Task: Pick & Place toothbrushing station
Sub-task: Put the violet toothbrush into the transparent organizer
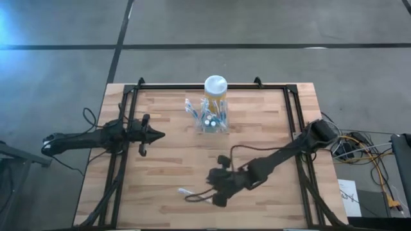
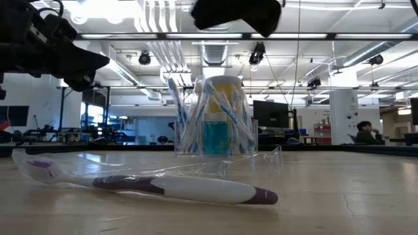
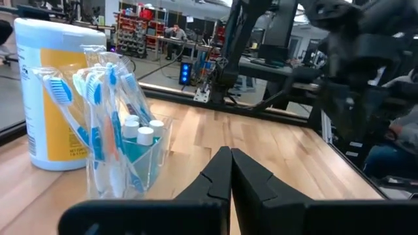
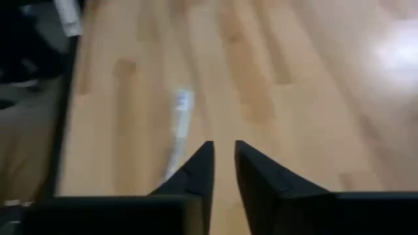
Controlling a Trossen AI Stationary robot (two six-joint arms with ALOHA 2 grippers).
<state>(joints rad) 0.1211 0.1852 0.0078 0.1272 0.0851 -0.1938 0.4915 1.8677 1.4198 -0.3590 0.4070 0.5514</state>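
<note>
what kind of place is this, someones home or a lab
Most likely a robotics lab or workshop, not a home: two dark robot arms work over a wooden table, exposed ceiling ducts run overhead, and monitors and equipment racks fill the open hall behind.

toothbrushing station (image 1: 210,120) sits at table (image 1: 167,160) back-centre, jar (image 1: 215,88) just behind it. wrapped toothbrush (image 1: 187,192) lies near front edge. right gripper (image 1: 215,192) in the air above the toothbrush, left gripper (image 1: 156,135) left of station.
</note>
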